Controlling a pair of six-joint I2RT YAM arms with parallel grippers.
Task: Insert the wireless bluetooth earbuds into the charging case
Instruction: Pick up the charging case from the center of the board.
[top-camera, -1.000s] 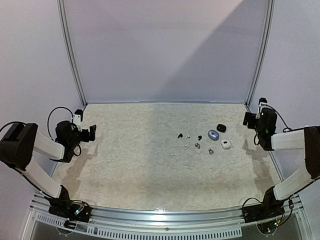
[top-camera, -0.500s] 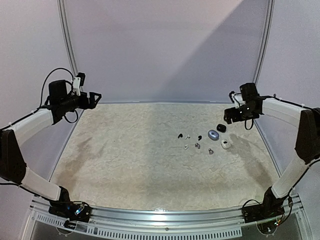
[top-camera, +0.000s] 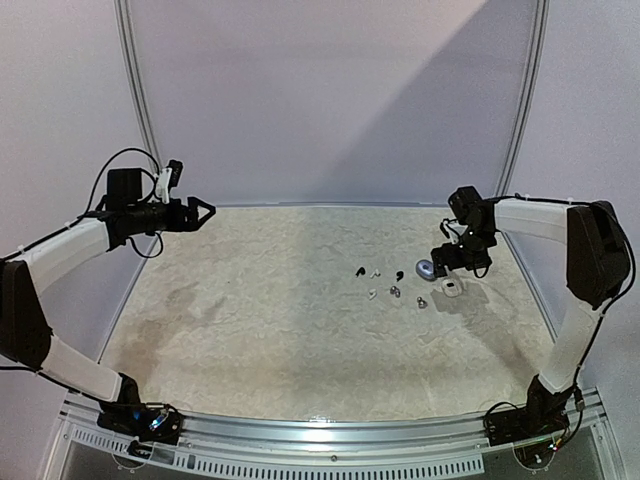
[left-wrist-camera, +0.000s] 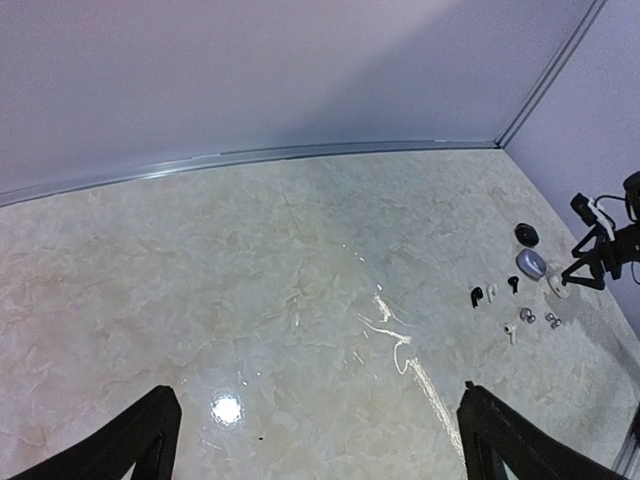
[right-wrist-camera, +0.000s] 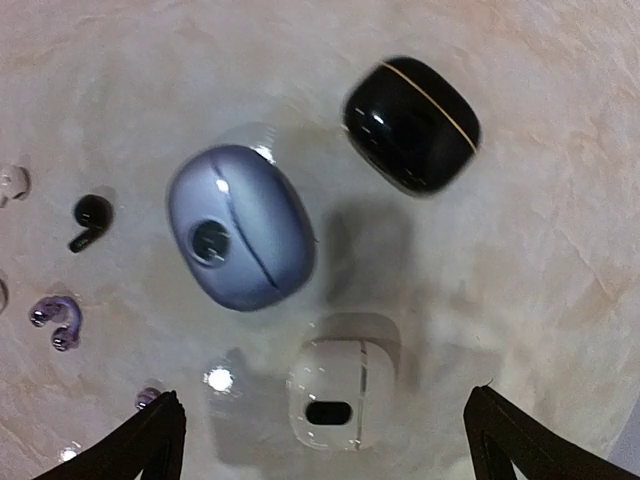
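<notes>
Overhead, tiny loose black, white and silvery earbuds (top-camera: 385, 282) lie mid-table, just left of the right gripper (top-camera: 445, 258), jaws spread wide. The left gripper (top-camera: 203, 213), equally spread, hangs well apart. Left wrist: mostly marbled beige tabletop (left-wrist-camera: 250, 260) lies below. Right wrist: the fingers frame a white rounded charging case (right-wrist-camera: 340, 390), seemingly closed, so centre squarely over it before descending.

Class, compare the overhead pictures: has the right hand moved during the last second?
Yes. The right hand swung leftward from the right frame rail to above the blue-grey charging case.
</notes>
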